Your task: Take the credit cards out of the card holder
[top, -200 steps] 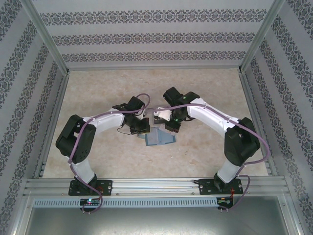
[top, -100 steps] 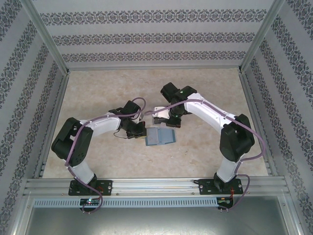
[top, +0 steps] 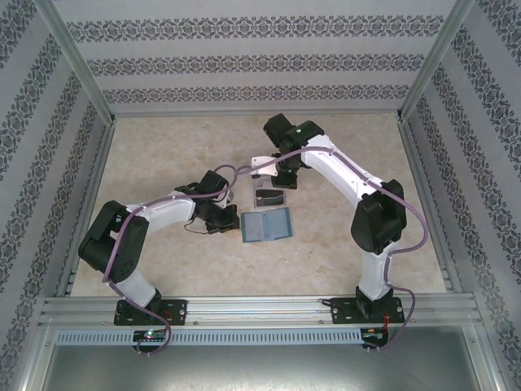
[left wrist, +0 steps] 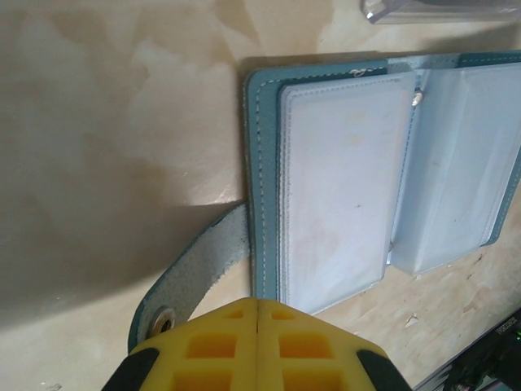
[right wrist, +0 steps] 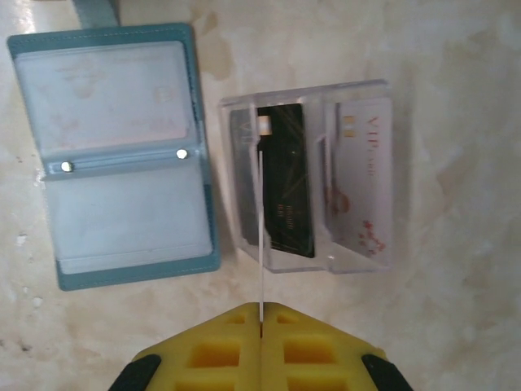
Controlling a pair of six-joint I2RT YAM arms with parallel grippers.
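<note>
Jaws fully closed, the right gripper (right wrist: 260, 314) is pinching one credit card (top: 260, 160) edge-on just above the clear tray (right wrist: 358, 262), probably to drop it beside two others, while the closed, empty left gripper (left wrist: 257, 314) is hovering with the opened card holder (left wrist: 264, 187) lying just ahead.

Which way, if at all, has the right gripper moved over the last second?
Yes: the right gripper, shut on a credit card, has moved up the top view, toward the table's far edge.
</note>
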